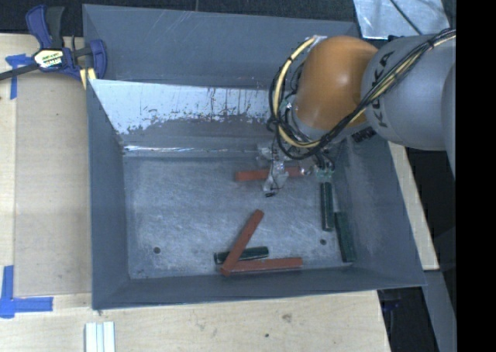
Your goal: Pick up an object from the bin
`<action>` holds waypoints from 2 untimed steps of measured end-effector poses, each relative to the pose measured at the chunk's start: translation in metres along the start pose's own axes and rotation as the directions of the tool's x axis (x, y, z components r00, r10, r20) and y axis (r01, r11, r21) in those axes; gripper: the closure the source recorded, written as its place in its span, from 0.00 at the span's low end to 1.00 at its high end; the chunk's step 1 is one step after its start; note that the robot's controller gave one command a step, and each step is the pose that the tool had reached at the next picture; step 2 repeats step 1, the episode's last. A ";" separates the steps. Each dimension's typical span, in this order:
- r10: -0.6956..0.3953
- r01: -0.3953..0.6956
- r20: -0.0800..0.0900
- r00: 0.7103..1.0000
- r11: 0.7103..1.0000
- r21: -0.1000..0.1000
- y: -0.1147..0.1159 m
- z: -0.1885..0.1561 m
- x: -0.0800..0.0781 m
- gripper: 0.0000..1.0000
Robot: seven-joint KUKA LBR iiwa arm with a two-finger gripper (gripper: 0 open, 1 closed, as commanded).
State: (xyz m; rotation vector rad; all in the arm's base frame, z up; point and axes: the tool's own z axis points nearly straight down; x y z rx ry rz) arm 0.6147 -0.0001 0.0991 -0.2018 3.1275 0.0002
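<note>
My gripper hangs below the orange wrist cover, over the back middle of the bin floor. A short red-brown stick lies flat behind the gripper's tip, and the stick's right end shows to the right of it. Whether the stick is gripped is unclear. A dark green stick lies lengthwise to the right of the gripper, close to the right wall.
Near the front wall, a long red-brown stick leans diagonally across a short dark green stick, and another red-brown stick lies flat along the wall. A second dark green stick lies by the right wall. The arm covers the back right corner.
</note>
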 end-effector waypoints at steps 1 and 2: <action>0.004 -0.004 0.000 1.000 1.000 0.001 -0.001 -0.070 -0.002 1.00; 0.004 -0.004 0.000 1.000 1.000 0.001 -0.001 -0.070 -0.002 1.00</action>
